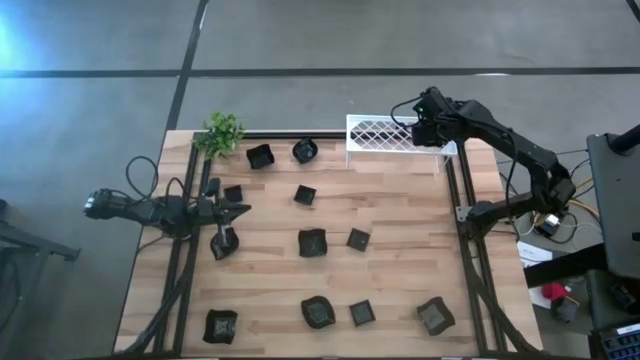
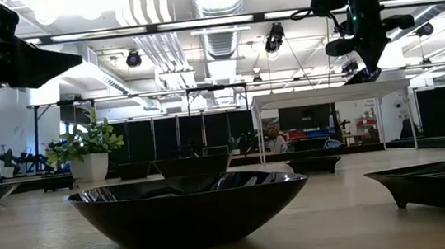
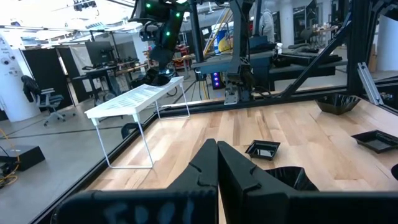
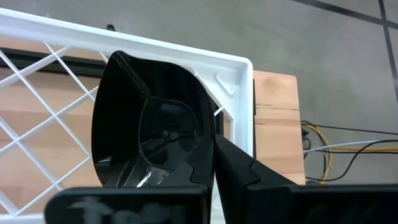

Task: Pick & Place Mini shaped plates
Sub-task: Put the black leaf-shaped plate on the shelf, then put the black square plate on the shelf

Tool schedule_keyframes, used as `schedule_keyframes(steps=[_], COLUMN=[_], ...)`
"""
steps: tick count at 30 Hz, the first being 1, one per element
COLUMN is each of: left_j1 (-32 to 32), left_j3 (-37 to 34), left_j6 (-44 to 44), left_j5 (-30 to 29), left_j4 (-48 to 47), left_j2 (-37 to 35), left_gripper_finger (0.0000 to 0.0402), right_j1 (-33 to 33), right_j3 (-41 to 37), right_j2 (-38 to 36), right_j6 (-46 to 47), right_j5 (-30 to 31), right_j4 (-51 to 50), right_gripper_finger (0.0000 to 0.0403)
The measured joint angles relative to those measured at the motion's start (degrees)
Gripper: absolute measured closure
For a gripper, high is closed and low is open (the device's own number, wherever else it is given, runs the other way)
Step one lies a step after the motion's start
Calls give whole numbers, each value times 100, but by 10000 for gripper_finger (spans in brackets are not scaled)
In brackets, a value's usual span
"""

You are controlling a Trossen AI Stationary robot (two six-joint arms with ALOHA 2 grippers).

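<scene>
Mini shaped plate (image 4: 149, 134) tilted, hollow mostly up, clamped in right gripper (image 4: 211, 162) over rack (image 4: 239, 74).

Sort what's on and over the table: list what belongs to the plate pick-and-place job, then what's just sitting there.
Job:
- mini shaped plates scattered over the table
- plate gripped in the right hand above the white lattice rack
- left hand, shut, well above the table's left side

Bystanders:
- small green plant at the far left corner
</scene>
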Motion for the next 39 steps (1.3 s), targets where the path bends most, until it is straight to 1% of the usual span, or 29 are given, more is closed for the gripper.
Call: schedule_keyframes(steps=[8,19,26,29,33,36,39], left_j1=[-1,-1,-1,-1,-2,-2,0], left_j3=[0,0,0,0,0,0,0], left_j6=[0,-1,0,-1,-1,-1,-1], left_j5=[0,1,1,0,0,0,1], left_j4=[1,0,1,1,-1,1,1], left_j2=[-2,-2,1,-1,1,1,-1], left_gripper_finger=[402,402,402,402,402,402,402], right_j1=[0,0,0,0,104,344,702], right_j3=[0,0,0,59,204,274,293], right_j2=[1,2,2,-27,-208,-358,-510], right_j6=[-17,26,-141,-248,-476,-686,-816], right_j5=[2,2,22,20,22,40,55], right_j4=[0,0,0,-19,0,22,27], right_gripper_finger=[392,339,326,335,365,389,394])
